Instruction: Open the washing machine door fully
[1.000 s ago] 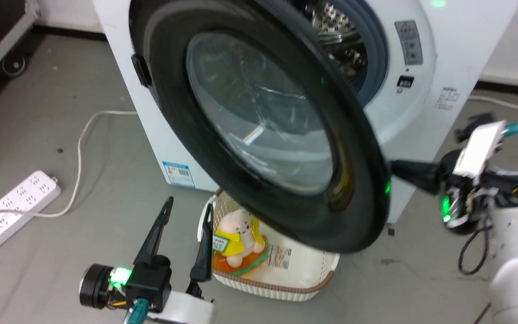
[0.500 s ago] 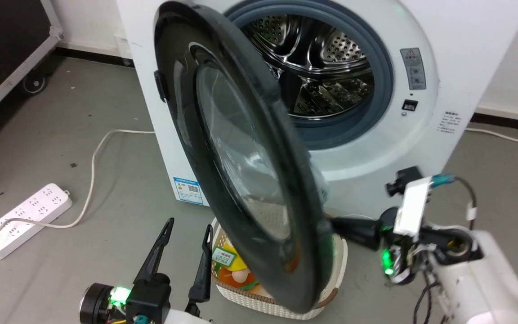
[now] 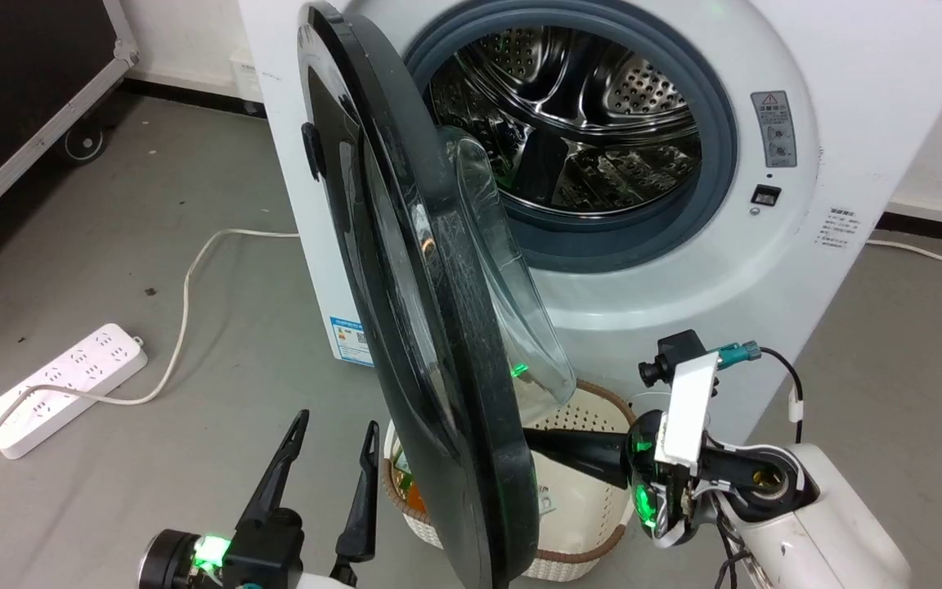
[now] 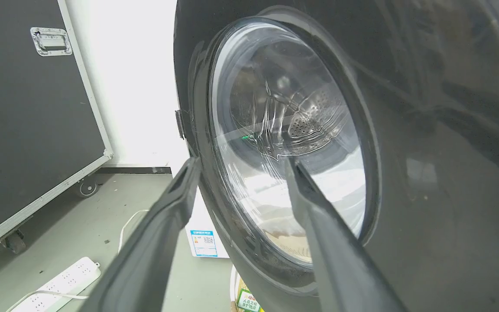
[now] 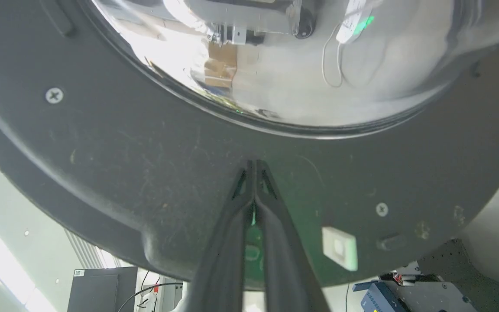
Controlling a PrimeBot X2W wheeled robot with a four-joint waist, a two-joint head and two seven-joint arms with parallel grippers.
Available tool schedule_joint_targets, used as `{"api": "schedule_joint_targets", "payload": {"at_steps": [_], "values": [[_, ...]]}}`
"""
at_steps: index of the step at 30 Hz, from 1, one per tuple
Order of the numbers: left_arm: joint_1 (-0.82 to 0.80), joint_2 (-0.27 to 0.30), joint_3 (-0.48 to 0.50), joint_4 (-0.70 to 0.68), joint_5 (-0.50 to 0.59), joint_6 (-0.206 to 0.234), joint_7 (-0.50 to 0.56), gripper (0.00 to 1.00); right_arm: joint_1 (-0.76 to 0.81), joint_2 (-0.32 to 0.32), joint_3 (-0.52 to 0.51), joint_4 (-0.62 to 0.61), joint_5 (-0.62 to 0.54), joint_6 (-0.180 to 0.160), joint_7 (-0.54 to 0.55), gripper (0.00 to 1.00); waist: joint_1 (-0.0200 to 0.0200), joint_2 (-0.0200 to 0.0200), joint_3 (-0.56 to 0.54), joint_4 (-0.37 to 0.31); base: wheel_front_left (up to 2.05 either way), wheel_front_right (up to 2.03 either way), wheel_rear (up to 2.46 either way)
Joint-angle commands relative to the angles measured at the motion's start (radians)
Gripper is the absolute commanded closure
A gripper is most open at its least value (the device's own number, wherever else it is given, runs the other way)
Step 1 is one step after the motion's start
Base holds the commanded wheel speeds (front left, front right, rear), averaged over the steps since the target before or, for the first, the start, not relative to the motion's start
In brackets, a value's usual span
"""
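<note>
The washing machine door (image 3: 438, 352) stands swung out from the washing machine (image 3: 773, 270), hinged at its left side. In the head view it shows almost edge-on, its glass bowl window (image 3: 512, 311) bulging toward the open steel drum (image 3: 585, 123). On the door's inner face, just below the window, the right gripper (image 5: 254, 164) sets its tips against the black plastic, jaws pressed together and holding nothing. On the door's outer side the left gripper (image 4: 241, 161) hovers near the glossy front without touching it, jaws spread wide and empty. Beneath the door's lower edge a pale woven basket (image 3: 602, 548) sits on the floor. Out from the door's outer face a white power strip (image 3: 62, 388) lies on the floor, and past it stands a black wheeled case (image 4: 28, 108).
</note>
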Motion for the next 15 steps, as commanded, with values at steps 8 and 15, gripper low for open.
{"api": "schedule_joint_targets", "payload": {"at_steps": [8,15], "values": [[0.017,0.000,0.030,0.000,-0.013,0.005,-0.006,0.00,0.015,-0.044,-0.053,-0.060,-0.032,0.001,-0.111,1.00,-0.0001,0.0000,-0.021,-0.058,0.00,0.00,0.00],[0.020,0.004,0.061,-0.008,-0.020,0.006,-0.006,0.00,0.079,-0.189,-0.094,-0.337,-0.301,0.001,-0.425,1.00,-0.0001,0.0000,-0.032,-0.108,0.00,0.00,0.00]]}}
